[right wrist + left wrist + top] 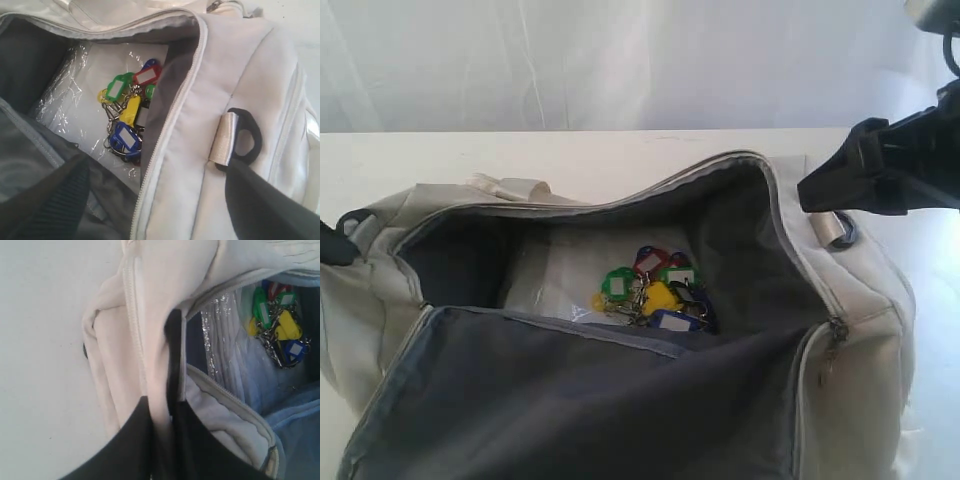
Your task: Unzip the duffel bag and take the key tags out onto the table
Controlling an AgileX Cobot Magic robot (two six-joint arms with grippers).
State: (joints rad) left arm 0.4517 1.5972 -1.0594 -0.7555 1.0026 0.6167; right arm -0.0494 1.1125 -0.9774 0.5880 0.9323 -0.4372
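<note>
1. Zipper work looks done: the duffel bag gapes wide with its dark lining showing.
2. The left gripper has its fingers pressed together on a fold of cream fabric at the bag's end rim. The fold is pinched between them, which holds the mouth open.
3. The right gripper has its fingers spread wide with nothing between them. It hovers over the bag's other end.
4. The key tags lie in a bunch on crinkled clear plastic on the bag's floor. They sit ahead of and below the right fingertips, untouched, and well beyond the left ones.
5. What is left, as I judge it, is to reach in, grip the bunch and lift it out onto the table, which has no tags on it yet.
</note>
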